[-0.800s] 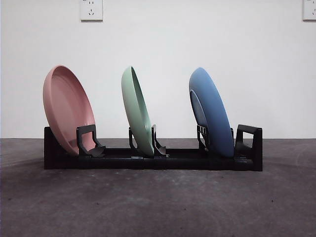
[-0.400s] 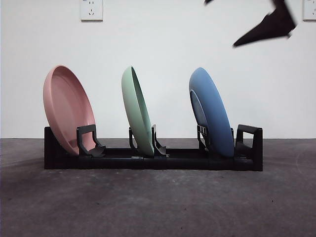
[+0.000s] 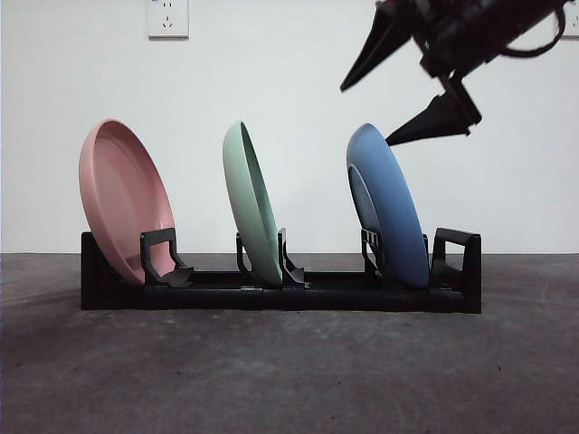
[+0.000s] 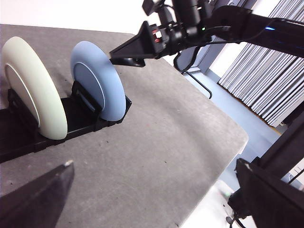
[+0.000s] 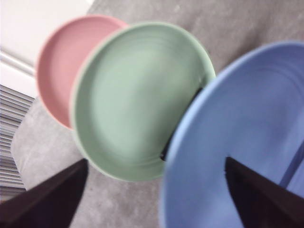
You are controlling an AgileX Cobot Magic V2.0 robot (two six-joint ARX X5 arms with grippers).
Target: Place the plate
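Hovering with jaws spread wide just above the rim of the blue plate (image 3: 387, 206), which stands tilted in the end slot of the black rack (image 3: 280, 294), the right tool (image 3: 412, 95) looks set to straddle that rim and close.

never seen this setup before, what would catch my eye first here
Three plates stand on edge in a black rack on the dark table: a pink plate at one end, a green plate in the middle and a blue plate at the other end. Next comes the right gripper, dark and large, reaching in from the top corner with open jaws just above the blue plate's rim. The left gripper waits off to the side.
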